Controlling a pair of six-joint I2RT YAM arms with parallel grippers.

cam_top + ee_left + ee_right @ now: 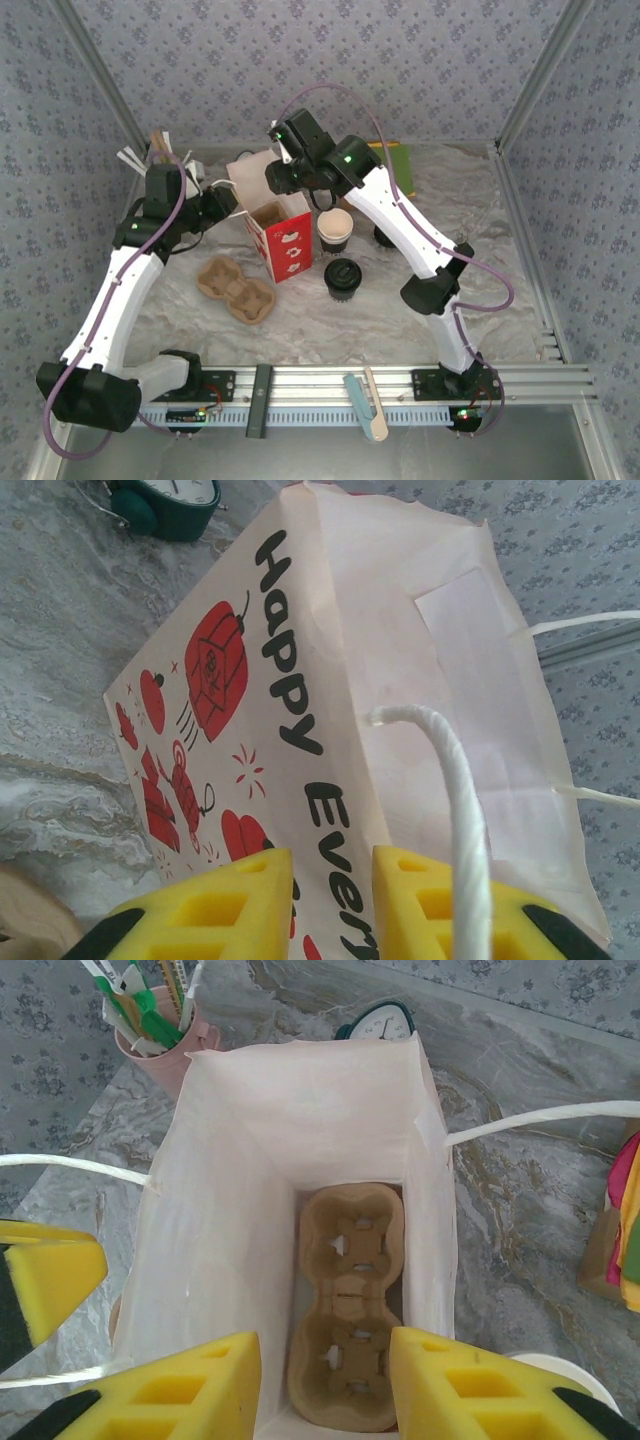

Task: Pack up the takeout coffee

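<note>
Two dark paper cups stand right of the red-and-white paper bag: an open cup with a white rim, and a cup with a black lid nearer me. My right gripper hangs open over the bag's mouth, nothing between its fingers. A brown cup carrier lies flat on the bag's floor. My left gripper sits at the bag's left top edge, jaws apart outside the printed wall. The white string handle drapes over its right finger.
A second brown carrier lies on the table left of the bag. The pink cup of straws and sticks and a green alarm clock stand behind the bag. A wooden stick and a blue piece lie on the front rail.
</note>
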